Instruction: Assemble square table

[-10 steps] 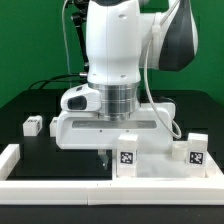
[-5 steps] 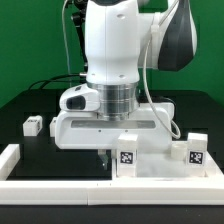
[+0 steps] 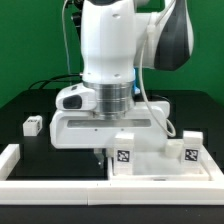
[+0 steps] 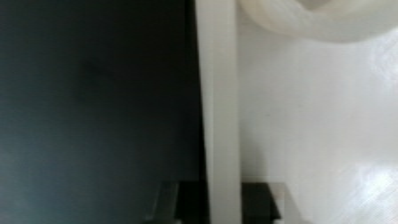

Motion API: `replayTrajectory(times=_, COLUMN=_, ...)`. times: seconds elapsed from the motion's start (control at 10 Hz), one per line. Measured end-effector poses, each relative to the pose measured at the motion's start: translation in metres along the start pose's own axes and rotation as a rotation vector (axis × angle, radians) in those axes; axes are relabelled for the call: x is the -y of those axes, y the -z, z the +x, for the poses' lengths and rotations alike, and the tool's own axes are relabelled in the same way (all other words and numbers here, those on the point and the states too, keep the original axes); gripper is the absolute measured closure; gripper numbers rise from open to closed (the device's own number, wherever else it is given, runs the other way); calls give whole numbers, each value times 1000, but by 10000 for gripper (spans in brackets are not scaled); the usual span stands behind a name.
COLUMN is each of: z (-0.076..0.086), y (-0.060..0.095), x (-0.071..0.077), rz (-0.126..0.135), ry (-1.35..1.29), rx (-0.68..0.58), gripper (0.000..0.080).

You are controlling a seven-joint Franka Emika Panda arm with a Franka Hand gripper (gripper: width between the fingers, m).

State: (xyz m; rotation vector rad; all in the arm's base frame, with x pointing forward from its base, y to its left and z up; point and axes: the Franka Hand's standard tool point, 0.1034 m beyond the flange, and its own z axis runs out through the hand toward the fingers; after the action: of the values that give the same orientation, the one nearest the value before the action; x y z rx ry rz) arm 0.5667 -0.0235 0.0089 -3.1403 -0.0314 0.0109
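Between the two dark fingers [image 4: 185, 203] of the tool [image 4: 226, 198] runs the raised rim [image 4: 217, 100] of the table top [image 3: 160, 172]. The tool is closed and pinches that rim: one finger on the worktop side, one on the tray side. Table tops: one, flat on the black worktop [image 3: 50, 150], reaching away from the tool toward the exterior view's right. Along the rim, far from the fingers, is one rounded white form [image 4: 302, 20]; can't tell if it is a corner hole or a leg. The tool sits low, at the table top's edge. Tagged legs counted: three. The first leg [image 3: 125, 156] is just beside the tool, on the top. The second leg [image 3: 195, 152] is farther out on the same side. The third leg [image 3: 33, 125] is well apart on the tool's other side, on the worktop. Rails: three white rails [image 3: 50, 190], one in front of the tool and one at each side.
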Motion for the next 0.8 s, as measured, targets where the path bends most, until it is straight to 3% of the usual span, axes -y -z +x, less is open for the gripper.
replayTrajectory(times=0.2, z=-16, y=-1, x=-15, rz=-6, ry=92, rx=0, gripper=745)
replayTrajectory(times=0.4, z=-19, y=-1, x=-32, rz=-13, ry=282, rx=6, gripper=745)
replayTrajectory(times=0.7, z=-19, y=-1, x=-33, rz=-22, ry=437, rx=12, gripper=745)
replayTrajectory(times=0.8, z=-14, y=-1, x=-23, rz=-35, ry=524, rx=16, gripper=745)
